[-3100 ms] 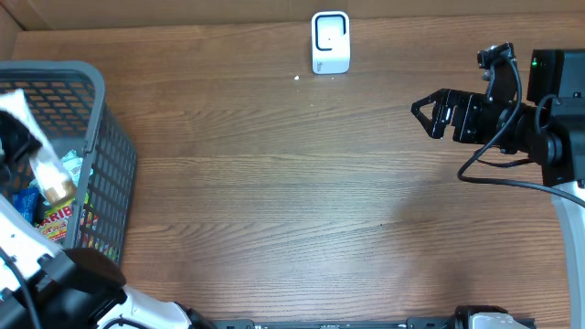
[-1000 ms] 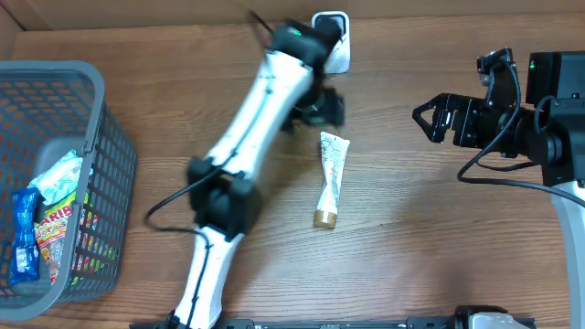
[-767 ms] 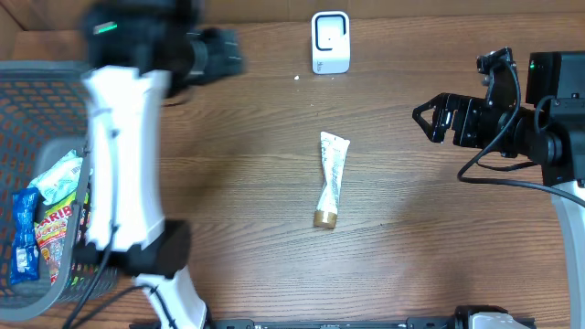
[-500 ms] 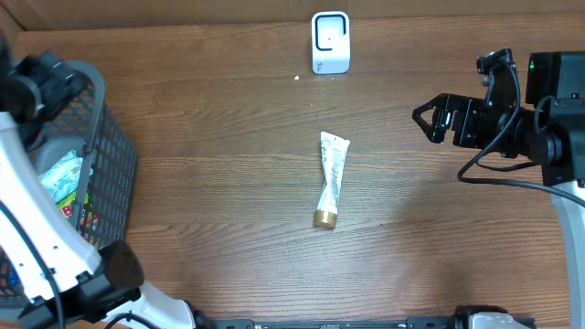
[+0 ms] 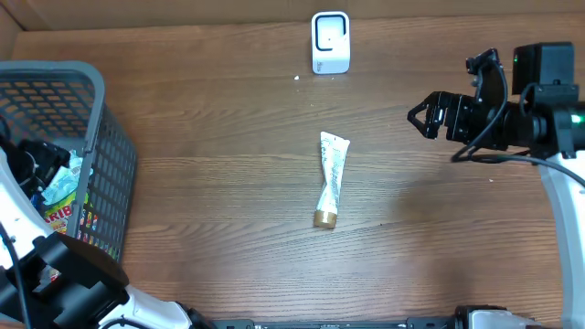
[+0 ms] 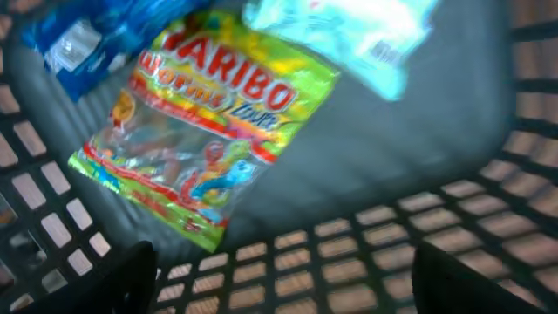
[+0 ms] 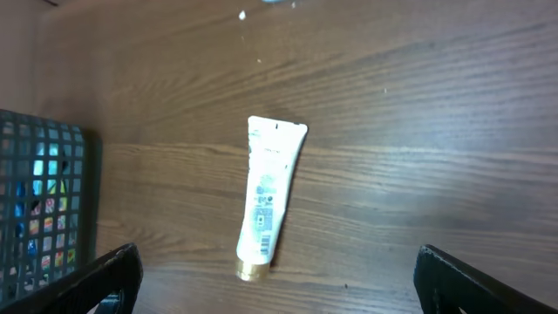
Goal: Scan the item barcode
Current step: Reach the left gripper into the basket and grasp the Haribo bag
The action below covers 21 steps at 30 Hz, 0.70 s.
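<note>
Left pincer (image 6: 283,286) spread wide, empty, above Haribo bag (image 6: 209,148) inside basket (image 5: 111,169). Right pincer (image 5: 419,116) likewise spread, well apart from tube (image 5: 331,178) lying on worktop (image 5: 228,219).

The tube (image 5: 330,179) lies in the middle of the desk (image 5: 228,219), the scanner (image 5: 330,42) behind it at the far edge. The basket (image 5: 110,155) sits at the left edge with the Haribo bag (image 6: 209,148) in it; my left fingers (image 6: 131,281) hang inside, my right fingers (image 5: 426,111) well right of the tube.

table (image 5: 228,228): brown wood grain | back edge: tan wall (image 5: 183,9) | light: even
</note>
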Motion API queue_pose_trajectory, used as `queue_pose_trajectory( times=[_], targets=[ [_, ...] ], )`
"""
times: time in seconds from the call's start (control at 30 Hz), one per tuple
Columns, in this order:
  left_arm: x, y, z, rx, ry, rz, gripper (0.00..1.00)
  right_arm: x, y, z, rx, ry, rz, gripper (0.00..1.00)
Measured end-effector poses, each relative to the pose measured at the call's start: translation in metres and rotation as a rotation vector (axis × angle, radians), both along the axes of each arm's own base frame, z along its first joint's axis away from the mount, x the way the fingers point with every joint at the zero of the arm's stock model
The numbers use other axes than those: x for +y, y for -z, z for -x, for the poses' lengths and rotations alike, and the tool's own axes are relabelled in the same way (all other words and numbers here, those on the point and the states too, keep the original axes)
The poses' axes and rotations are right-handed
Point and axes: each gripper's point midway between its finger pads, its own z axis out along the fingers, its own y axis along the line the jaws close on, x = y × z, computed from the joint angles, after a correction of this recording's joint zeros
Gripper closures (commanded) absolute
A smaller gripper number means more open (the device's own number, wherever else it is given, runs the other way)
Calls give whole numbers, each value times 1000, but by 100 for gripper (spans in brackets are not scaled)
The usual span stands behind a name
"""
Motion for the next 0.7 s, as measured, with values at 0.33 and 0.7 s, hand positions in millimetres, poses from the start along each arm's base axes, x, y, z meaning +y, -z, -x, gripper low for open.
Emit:
queue_pose_trajectory(
  times=[0.33, 0.7],
  targets=[
    [9, 98, 79, 143, -245, 109, 16, 0, 18, -8, 55, 0, -1, 0],
    [57, 103, 64, 51, 16, -39, 21, 0, 17, -10, 46, 0, 0, 0]
  ],
)
